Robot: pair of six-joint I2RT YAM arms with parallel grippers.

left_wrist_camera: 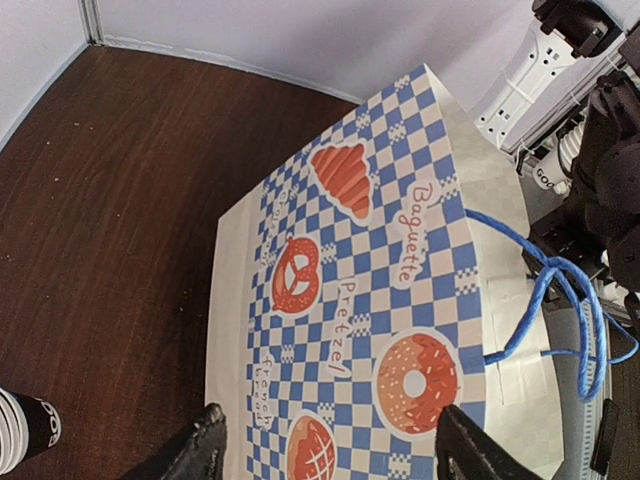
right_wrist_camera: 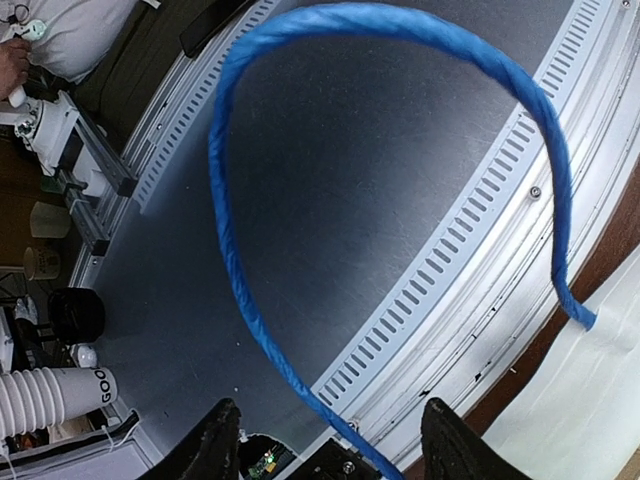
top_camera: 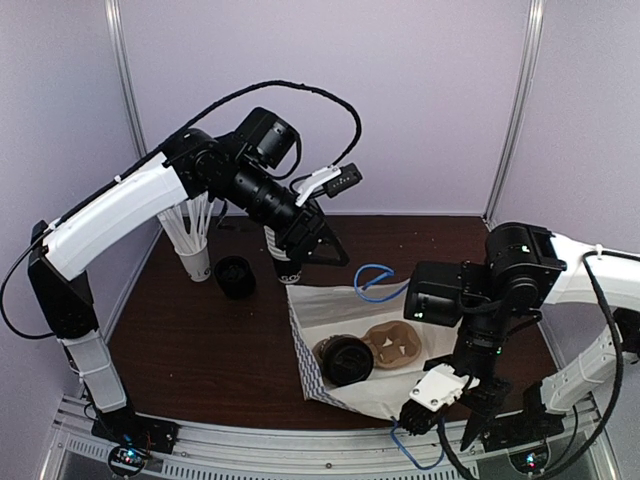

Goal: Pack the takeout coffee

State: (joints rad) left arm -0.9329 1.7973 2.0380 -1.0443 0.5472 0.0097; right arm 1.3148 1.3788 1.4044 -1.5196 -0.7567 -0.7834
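Note:
The takeout coffee (top_camera: 346, 360), seen from above by its black dome lid, sits inside the open paper bag (top_camera: 330, 305) beside a brown cardboard carrier (top_camera: 391, 345). In the left wrist view the bag's blue-checked side (left_wrist_camera: 360, 300) with bakery pictures takes up the middle and lower right of the frame. My left gripper (top_camera: 318, 250) hovers open over the bag's far edge, its fingertips (left_wrist_camera: 205, 450) wide apart and holding nothing. At the table's near edge my right gripper (top_camera: 445, 425) stands open. The bag's near blue rope handle (right_wrist_camera: 240, 300) runs loosely between its fingertips (right_wrist_camera: 220, 440).
A white cup of white sticks (top_camera: 195, 240) and a black lid (top_camera: 235, 277) stand at the back left. A ribbed white cup with a black band (left_wrist_camera: 25, 430) is beside the bag. The far blue handle (top_camera: 375, 283) lies behind the bag. The slotted metal rail (top_camera: 300, 440) borders the near edge.

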